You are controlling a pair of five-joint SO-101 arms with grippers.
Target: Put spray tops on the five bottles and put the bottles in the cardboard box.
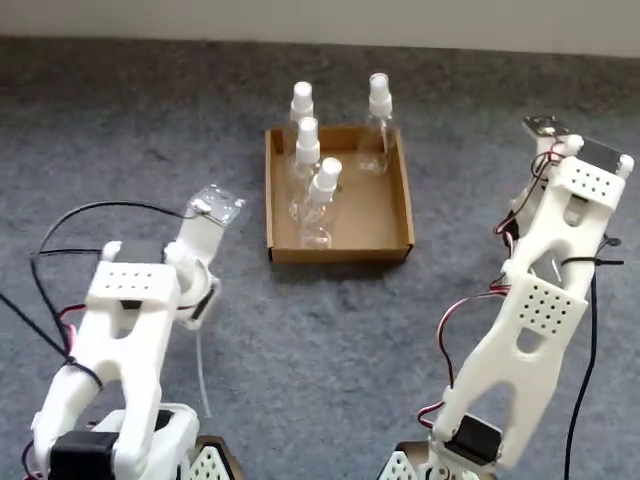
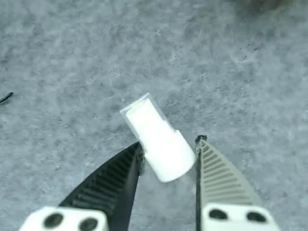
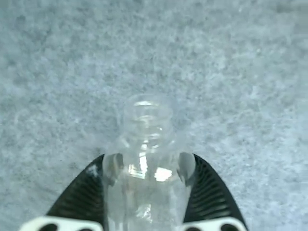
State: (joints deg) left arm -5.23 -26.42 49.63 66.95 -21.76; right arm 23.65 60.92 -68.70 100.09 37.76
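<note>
My left gripper (image 2: 169,143) is shut on a white spray top (image 2: 159,139) with a clear cap, held above the carpet. In the high view that spray top (image 1: 214,206) is left of the cardboard box (image 1: 404,215), and its thin dip tube (image 1: 201,372) hangs down beside the arm. My right gripper (image 3: 147,161) is shut on a clear bottle (image 3: 146,120) with an open neck and no top. From above, the right gripper (image 1: 546,138) is to the right of the box. Several bottles with white spray tops (image 1: 307,140) are in the box, one of them leaning (image 1: 322,200).
Grey carpet (image 1: 330,330) covers the table between the arms and in front of the box. Black and red cables (image 1: 60,250) trail from both arms. A pale wall edge (image 1: 300,20) runs along the far side.
</note>
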